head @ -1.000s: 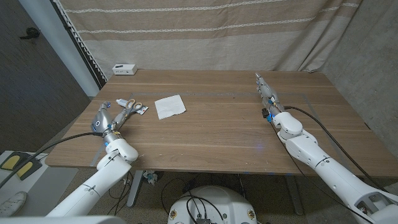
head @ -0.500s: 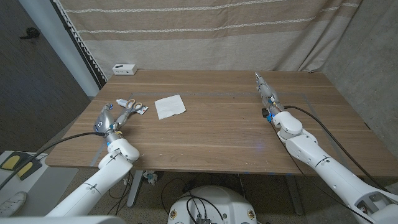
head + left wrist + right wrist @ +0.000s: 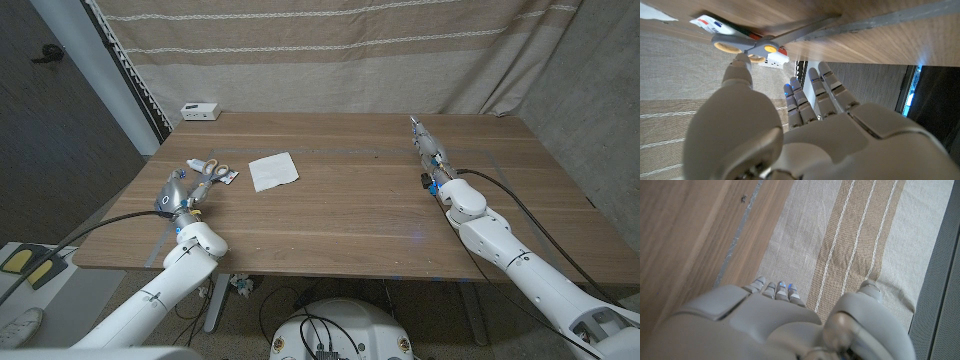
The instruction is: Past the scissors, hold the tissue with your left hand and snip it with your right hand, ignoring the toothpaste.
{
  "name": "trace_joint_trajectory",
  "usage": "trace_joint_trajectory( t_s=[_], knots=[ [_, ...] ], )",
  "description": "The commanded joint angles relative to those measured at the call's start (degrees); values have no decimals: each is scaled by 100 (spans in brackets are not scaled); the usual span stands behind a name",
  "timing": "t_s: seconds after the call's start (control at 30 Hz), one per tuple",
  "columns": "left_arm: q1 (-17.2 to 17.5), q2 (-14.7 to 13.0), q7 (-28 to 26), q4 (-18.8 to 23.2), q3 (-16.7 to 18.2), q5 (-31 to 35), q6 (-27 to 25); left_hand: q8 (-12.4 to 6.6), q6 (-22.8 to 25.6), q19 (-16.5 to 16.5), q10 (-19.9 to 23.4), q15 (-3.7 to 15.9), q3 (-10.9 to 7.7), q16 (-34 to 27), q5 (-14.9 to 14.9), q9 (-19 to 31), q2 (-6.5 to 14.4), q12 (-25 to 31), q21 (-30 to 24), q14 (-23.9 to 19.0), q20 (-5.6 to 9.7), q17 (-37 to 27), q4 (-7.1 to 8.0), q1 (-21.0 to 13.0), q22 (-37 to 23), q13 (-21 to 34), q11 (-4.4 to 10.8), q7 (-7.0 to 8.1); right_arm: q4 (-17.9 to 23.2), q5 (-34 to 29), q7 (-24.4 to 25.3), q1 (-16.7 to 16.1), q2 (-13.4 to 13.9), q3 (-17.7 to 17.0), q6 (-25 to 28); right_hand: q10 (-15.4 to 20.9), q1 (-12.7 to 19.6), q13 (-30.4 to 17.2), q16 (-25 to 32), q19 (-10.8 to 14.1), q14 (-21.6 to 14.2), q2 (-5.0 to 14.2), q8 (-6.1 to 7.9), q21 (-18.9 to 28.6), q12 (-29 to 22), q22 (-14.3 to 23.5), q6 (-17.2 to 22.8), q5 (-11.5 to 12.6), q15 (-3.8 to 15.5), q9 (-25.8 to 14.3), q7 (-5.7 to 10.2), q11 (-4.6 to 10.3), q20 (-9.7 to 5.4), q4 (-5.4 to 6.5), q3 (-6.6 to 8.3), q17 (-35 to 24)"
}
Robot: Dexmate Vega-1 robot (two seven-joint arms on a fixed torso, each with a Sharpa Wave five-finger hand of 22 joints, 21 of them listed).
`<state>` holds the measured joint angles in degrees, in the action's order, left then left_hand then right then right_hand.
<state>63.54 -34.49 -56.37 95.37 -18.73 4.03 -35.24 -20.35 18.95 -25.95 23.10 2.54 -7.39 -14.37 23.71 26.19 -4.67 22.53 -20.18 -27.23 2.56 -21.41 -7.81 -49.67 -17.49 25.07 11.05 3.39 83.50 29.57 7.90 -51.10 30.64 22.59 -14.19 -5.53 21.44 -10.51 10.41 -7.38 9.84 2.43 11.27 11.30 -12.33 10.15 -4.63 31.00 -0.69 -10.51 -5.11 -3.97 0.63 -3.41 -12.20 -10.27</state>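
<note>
Now, left robot hand at the scissors, tissue waiting beyond.

Head view: the left robot hand (image 3: 178,189) hovers with fingers apart, holding nothing, touching or just beside the scissors (image 3: 212,172), which lie across the toothpaste (image 3: 207,165); it should reach over both to pin the tissue (image 3: 273,171) near one edge. The right robot hand (image 3: 428,148) stands well apart, fingers straight, empty. A small white box (image 3: 199,110) sits at the desk (image 3: 360,210) back edge. Left wrist view: fingers (image 3: 827,90) spread below the scissors' yellow-ringed handles. Right wrist view: fingers (image 3: 775,289) extended toward the curtain.
</note>
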Motion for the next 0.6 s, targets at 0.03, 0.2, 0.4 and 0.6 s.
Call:
trace_joint_trajectory(
  t_s=[0.03, 0.2, 0.4, 0.6],
  knots=[
    [-106, -14, 2, -113, -138, 41, -125, -19, 8, 39, 7, 787, 76, 27, -31, 29, -25, 47, -6, -5, 373, -18, -7, -39, 7, 23, -59, -10, -32, -13, -13, 35, -14, 11, -8, -22, 57, -29, 0, -48, 178, 36, -5, -17, 0, 16, -4, 40, 24, -26, 7, 27, 29, -12, -45, -12],
    [-186, -16, -8, -207, -190, 64, -100, -13, -3, 56, -29, 792, 124, 36, -57, 44, -67, 36, -15, 8, 375, -28, 11, -7, 3, 36, -43, 0, -70, -3, -26, 59, -44, 20, -22, -21, 57, -29, -3, -54, 191, 41, -4, -18, -1, 16, -2, 41, 36, -27, 9, 19, 29, -11, -49, -12],
    [-272, -68, 85, -270, -281, 82, -140, -9, -8, 67, -47, 772, 175, 25, -80, 61, -98, 33, -33, -27, 374, -42, 32, 24, -8, 50, -52, -11, -96, -15, -6, 65, -63, 18, -50, -32, 58, -30, -6, -59, 208, 46, -4, -19, 3, 16, -5, 42, 46, -27, 10, 32, 31, -10, -54, -12],
    [-327, -128, 227, -273, -390, 85, -264, 84, -165, 123, -221, 749, 323, 65, -131, 51, -243, -38, -59, 78, 374, -72, 62, 124, -40, 71, -106, -16, -83, -4, -1, 64, -61, 13, -34, -53, 60, -30, -7, -63, 219, 53, -6, -19, 10, 16, -11, 44, 48, -27, 11, 47, 27, -9, -59, -12]
  ],
)
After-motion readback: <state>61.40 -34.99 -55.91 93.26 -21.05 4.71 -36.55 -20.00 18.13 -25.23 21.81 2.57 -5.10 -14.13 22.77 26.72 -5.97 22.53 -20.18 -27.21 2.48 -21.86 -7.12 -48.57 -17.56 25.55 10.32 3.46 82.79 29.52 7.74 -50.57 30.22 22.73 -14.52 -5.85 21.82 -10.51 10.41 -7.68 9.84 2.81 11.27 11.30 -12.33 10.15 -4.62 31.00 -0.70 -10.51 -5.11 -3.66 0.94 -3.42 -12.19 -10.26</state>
